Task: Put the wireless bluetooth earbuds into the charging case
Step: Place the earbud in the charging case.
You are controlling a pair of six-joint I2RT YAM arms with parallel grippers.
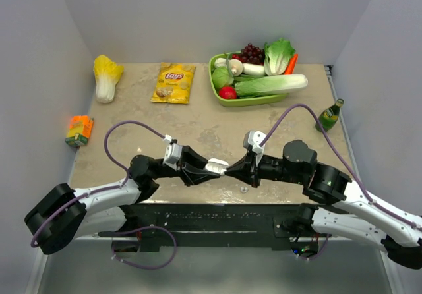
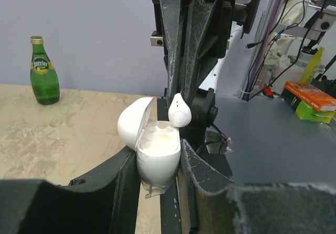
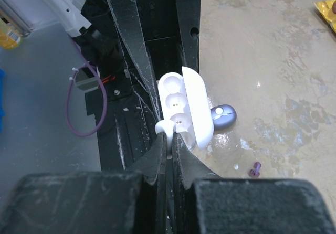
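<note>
My left gripper point(image 2: 157, 177) is shut on the lower body of the white charging case point(image 2: 157, 155), which it holds upright above the table's near edge. The case's lid point(image 2: 134, 121) is swung open to the back. My right gripper point(image 3: 169, 139) is shut on a white earbud point(image 3: 164, 126) by its stem. That earbud point(image 2: 180, 109) hangs just over the case's right rim, at the nearer of two empty wells point(image 3: 180, 119). A lilac earbud point(image 3: 223, 115) lies on the table beyond the lid. From above, both grippers meet at the case point(image 1: 215, 167).
A tiny purple piece point(image 3: 255, 168) lies on the table near the lilac bud. A green bottle point(image 1: 330, 115) stands at the right edge. At the back are a green tray point(image 1: 254, 101) of vegetables, a chips bag point(image 1: 173, 83) and a cabbage point(image 1: 107, 76). An orange carton point(image 1: 80, 130) sits at the left.
</note>
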